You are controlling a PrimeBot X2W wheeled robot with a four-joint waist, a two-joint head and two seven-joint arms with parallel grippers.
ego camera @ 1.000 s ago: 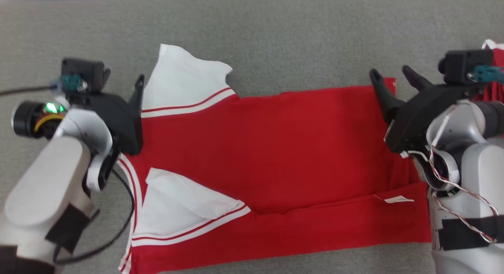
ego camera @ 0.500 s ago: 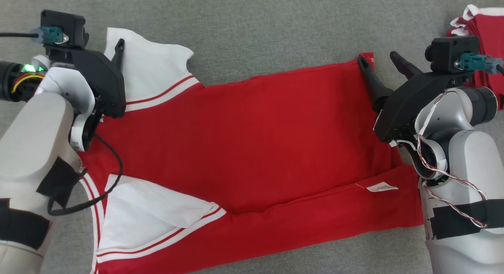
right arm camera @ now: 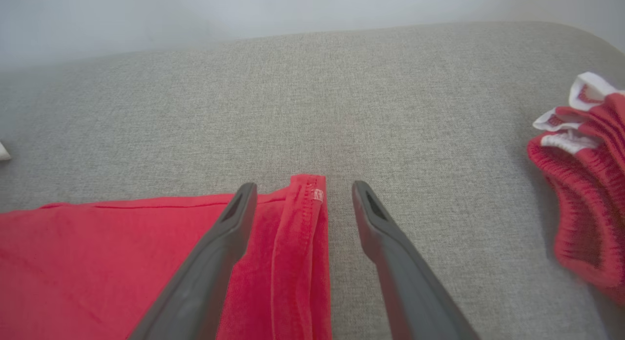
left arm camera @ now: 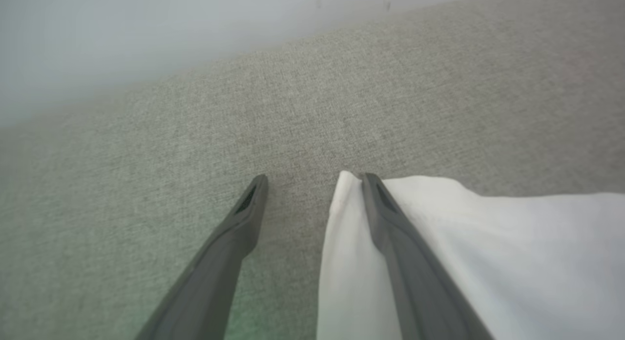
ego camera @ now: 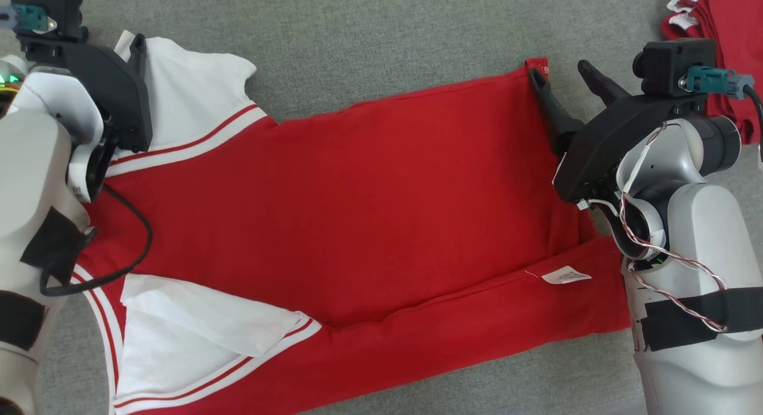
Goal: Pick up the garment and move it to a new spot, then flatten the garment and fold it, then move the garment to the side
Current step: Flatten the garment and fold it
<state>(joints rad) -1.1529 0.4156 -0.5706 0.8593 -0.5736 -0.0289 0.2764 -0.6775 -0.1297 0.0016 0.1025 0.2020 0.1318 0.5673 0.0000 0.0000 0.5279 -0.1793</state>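
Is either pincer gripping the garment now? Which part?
Nothing held. Both pincers stand open: the left pincer straddles the white sleeve edge, the right pincer the red hem corner of the garment.

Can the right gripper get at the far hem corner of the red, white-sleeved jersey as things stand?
Probably yes. The right gripper is open, and the hem corner of the red jersey with white sleeves shows right between its spread fingers, with nothing covering it.
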